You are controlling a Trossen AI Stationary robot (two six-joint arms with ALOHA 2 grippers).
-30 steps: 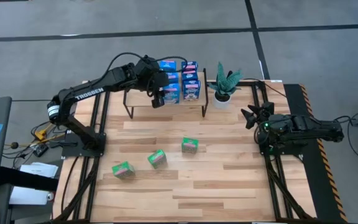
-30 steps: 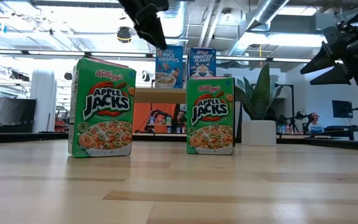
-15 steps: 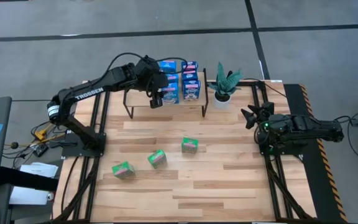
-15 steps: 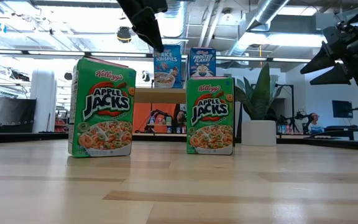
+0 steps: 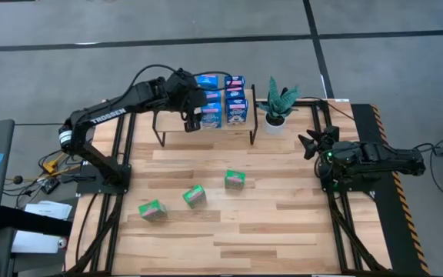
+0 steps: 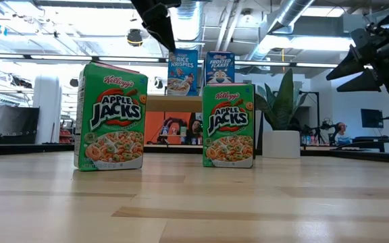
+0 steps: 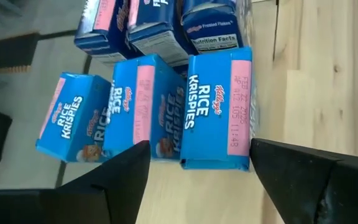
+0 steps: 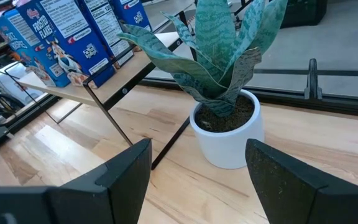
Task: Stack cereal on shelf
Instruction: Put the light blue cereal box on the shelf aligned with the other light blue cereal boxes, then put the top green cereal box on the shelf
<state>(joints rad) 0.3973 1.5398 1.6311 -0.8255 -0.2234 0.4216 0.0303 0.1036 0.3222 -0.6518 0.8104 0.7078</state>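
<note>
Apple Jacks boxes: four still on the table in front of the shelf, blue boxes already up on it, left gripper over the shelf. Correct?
Not quite. The high view shows three green Apple Jacks boxes on the table, not four. The rest holds: the blue boxes stand on the shelf, and the left gripper is over it, jaws open.

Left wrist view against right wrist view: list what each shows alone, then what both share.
Left wrist only: the open left gripper.

Right wrist only: the potted plant, a black shelf leg, and the open right gripper.

Both: the blue Frosted Flakes and Rice Krispies boxes on the shelf, and the wooden table.
</note>
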